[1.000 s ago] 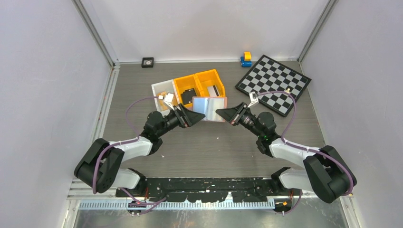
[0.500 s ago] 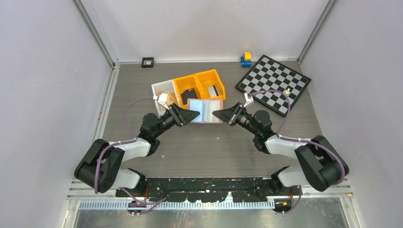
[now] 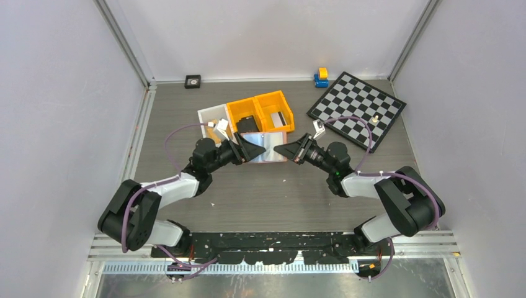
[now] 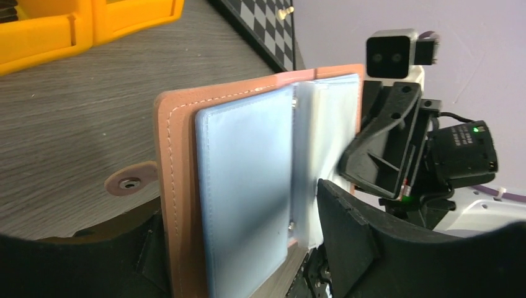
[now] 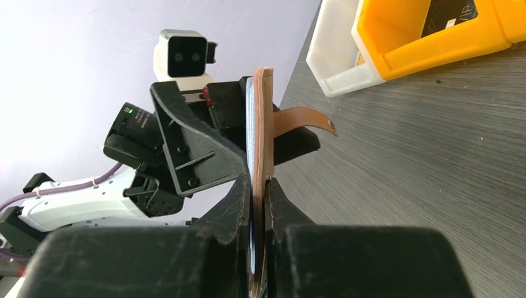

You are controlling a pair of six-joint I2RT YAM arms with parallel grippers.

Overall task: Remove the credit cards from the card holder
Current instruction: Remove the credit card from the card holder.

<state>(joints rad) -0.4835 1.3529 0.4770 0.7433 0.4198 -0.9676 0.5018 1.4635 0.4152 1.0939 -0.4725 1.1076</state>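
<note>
2 grippers [image 3: 260,149] [image 3: 279,150] at open card holder [image 3: 270,138]

Robot lab cell: plain white walls [image 3: 56,124], aluminium rails [image 3: 121,38].

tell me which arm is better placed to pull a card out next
Left. The right gripper is shut on the edge of the tan-pink leather-look card holder, steadying it, while the left gripper has its jaws open around the clear plastic pocket pages, likely ready to pinch a card.
</note>
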